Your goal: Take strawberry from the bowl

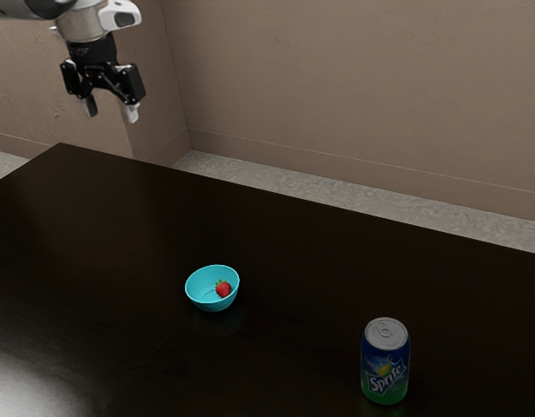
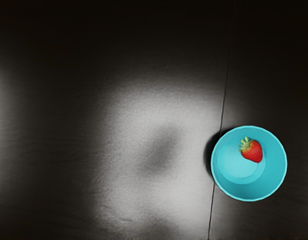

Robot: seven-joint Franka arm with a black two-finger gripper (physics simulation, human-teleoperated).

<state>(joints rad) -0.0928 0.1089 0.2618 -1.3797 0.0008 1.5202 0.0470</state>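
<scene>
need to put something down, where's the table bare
The table is bare between the bowl and the Sprite can, and from the bowl toward the exterior view's left. Tightest spot: inside the bowl, beside the strawberry.

Dark table [image 1: 276, 252], glossy (faintly grained, like wood); bowl [image 1: 213, 302] smooth.

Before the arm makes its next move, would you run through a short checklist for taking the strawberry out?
1. Gripper open and empty: ok, its fingers stand apart with nothing between them.
2. Strawberry inside the bowl: ok.
3. Bowl upright on the table: ok.
4. Gripper lined up over the strawberry: not ok, it hangs high, off toward the exterior view's left.
5. Can apart from the bowl: ok.
6. Strawberry free of the bowl's side wall: cannot tell.
</scene>
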